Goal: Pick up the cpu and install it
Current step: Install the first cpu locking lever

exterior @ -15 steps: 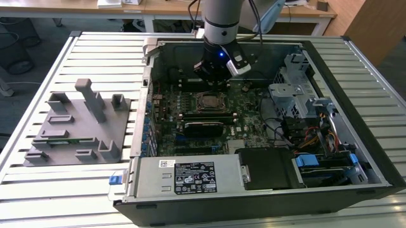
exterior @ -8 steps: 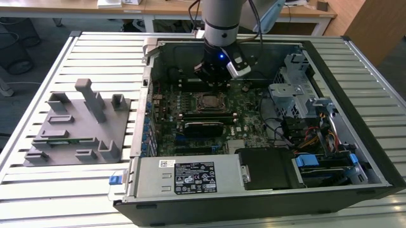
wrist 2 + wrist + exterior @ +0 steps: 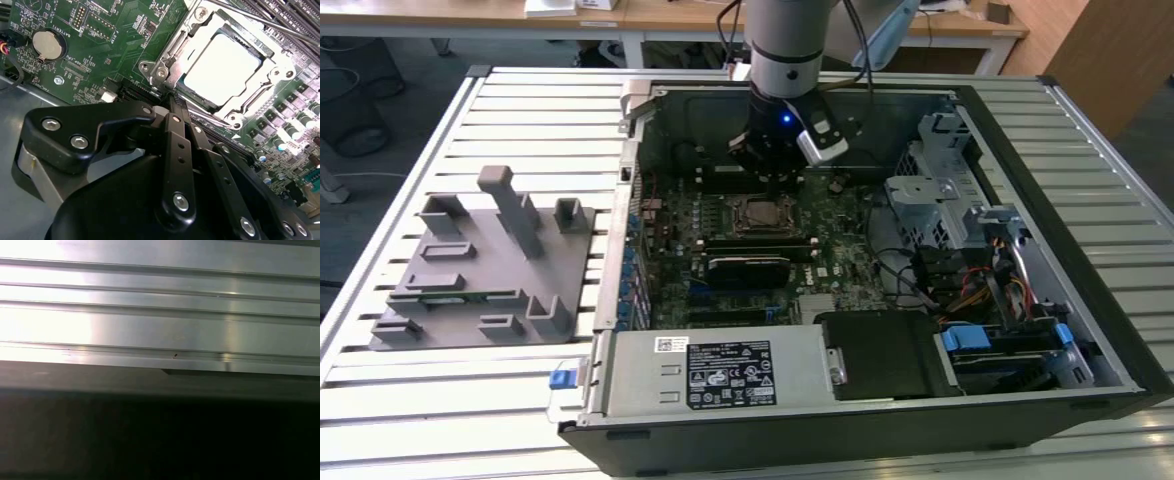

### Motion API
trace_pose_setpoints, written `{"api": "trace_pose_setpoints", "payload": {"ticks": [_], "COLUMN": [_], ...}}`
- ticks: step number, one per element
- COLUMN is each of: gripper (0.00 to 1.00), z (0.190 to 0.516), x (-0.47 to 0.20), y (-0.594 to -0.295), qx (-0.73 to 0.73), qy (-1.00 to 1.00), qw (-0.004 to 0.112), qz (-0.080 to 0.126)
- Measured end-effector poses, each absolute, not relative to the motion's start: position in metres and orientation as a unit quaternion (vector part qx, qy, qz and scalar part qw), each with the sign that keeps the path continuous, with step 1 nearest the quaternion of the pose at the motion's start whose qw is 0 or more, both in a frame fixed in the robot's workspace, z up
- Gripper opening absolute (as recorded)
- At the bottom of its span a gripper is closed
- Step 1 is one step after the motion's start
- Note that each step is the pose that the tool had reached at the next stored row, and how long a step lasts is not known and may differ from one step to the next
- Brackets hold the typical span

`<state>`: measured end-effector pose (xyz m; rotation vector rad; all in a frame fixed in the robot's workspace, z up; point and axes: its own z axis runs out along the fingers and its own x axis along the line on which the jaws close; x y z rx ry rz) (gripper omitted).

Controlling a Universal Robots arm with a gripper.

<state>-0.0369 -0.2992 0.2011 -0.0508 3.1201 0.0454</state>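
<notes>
End effector [image 3: 167, 100], fingers closed and empty, hovers just beside cpu [image 3: 222, 67] seated in its socket [image 3: 165, 65].

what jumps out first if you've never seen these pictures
The open computer case on the slatted table, with the arm's tool lowered inside above the motherboard. In the second wrist view, the bright silver cpu sits in its metal socket frame, just beyond the tool's black linkage.

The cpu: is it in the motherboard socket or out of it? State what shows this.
In. In the second wrist view the cpu lies flat inside the socket frame; the gripper is beside it.
</notes>
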Motion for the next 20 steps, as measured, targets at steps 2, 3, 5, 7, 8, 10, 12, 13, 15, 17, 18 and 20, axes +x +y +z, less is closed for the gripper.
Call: {"api": "trace_pose_setpoints", "payload": {"ticks": [2, 3, 5, 7, 8, 10, 12, 13, 15, 17, 18, 20], "gripper": [0.11, 0.11, 0.11, 0.11, 0.11, 0.11, 0.11, 0.11, 0.11, 0.11, 0.11, 0.11], "z": [0.2013, 0.2013, 0.2011, 0.2002, 0.1995, 0.198, 0.1972, 0.197, 0.1963, 0.1976, 0.1985, 0.1999], "x": [-0.0368, -0.0369, -0.0368, -0.0369, -0.0369, -0.0369, -0.037, -0.0369, -0.0367, -0.0368, -0.0368, -0.0368], "y": [-0.2991, -0.2992, -0.2992, -0.2992, -0.2992, -0.2993, -0.2994, -0.2993, -0.299, -0.2992, -0.2992, -0.2992], "qx": [-0.016, -0.016, -0.016, -0.016, -0.016, -0.016, -0.016, -0.016, -0.016, -0.016, -0.016, -0.016], "qy": [1.0, 1.0, 1.0, 1.0, 1.0, 1.0, 1.0, 1.0, 1.0, 1.0, 1.0, 1.0], "qw": [0.01, 0.01, 0.01, 0.01, 0.01, 0.01, 0.01, 0.01, 0.01, 0.01, 0.01, 0.01], "qz": [0.015, 0.015, 0.013, 0.011, 0.011, 0.009, 0.009, 0.009, 0.01, 0.009, 0.009, 0.009]}}
